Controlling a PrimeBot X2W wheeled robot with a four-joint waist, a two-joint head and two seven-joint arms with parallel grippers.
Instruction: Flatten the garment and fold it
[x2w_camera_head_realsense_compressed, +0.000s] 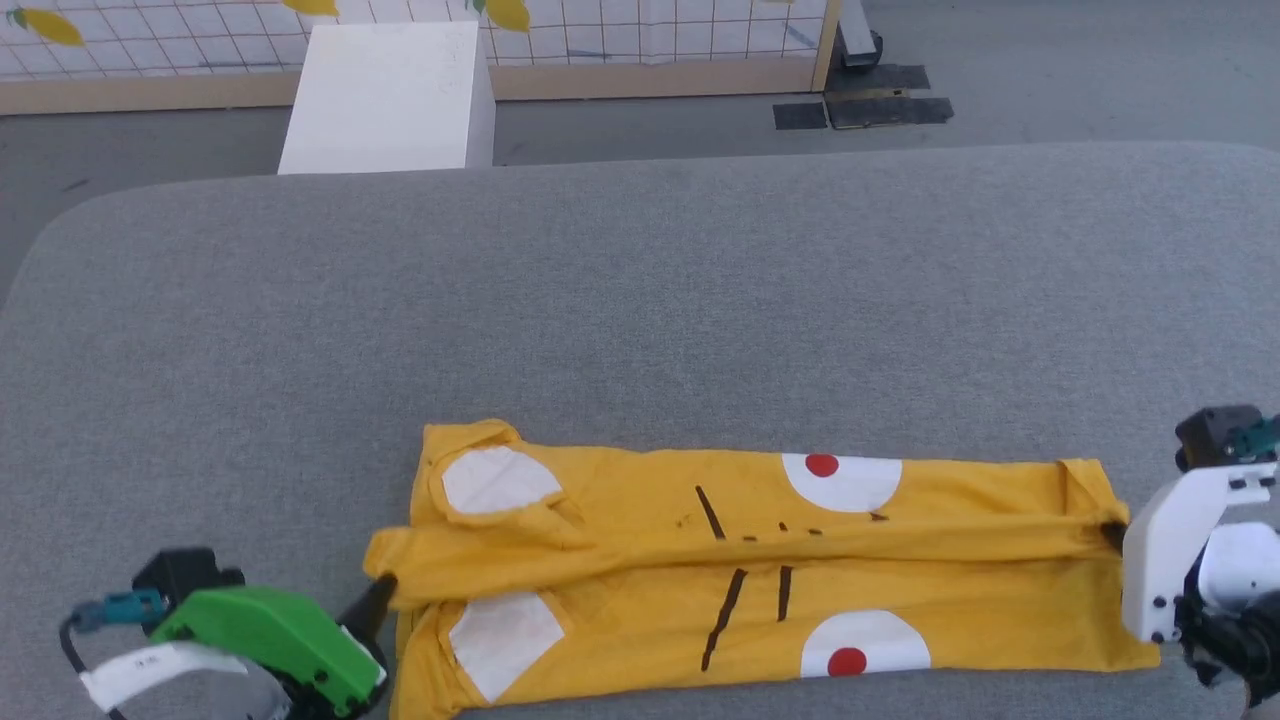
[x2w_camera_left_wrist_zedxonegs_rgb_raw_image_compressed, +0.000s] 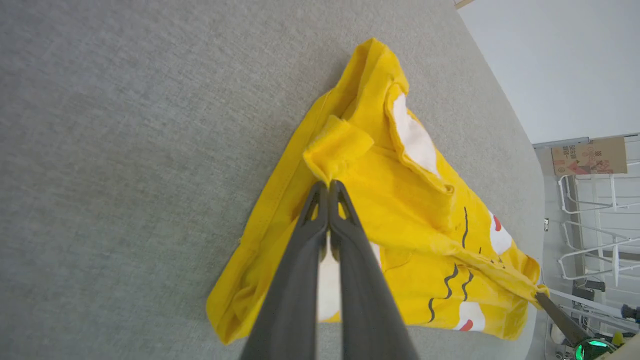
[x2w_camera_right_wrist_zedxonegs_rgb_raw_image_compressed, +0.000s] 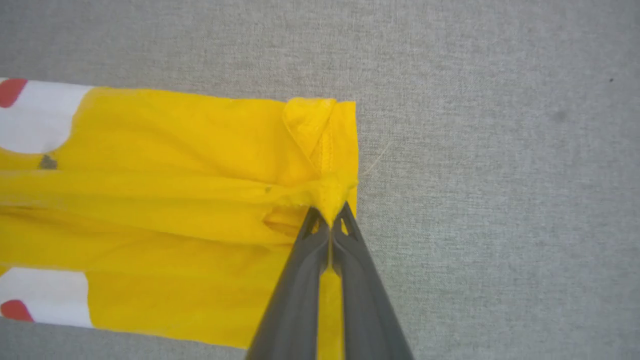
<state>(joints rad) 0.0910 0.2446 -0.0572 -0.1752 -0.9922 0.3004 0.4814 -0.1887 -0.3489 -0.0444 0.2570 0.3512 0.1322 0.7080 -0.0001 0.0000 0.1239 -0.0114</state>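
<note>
Item: garment (x2w_camera_head_realsense_compressed: 760, 570), a yellow tiger-print T-shirt, lying as a long band on the near part of the grey desk (x2w_camera_head_realsense_compressed: 640, 300), print up. Left end effector (x2w_camera_left_wrist_zedxonegs_rgb_raw_image_compressed: 328, 186): clenched on the band's left end, at a raised central crease. Right end effector (x2w_camera_right_wrist_zedxonegs_rgb_raw_image_compressed: 330, 212): clenched on the same crease at the right end (cloth drawn taut between the two). Step judged: lengthwise fold, under way. Next move likely calls for opening both grippers together, leaving the band lying where it is.
</note>
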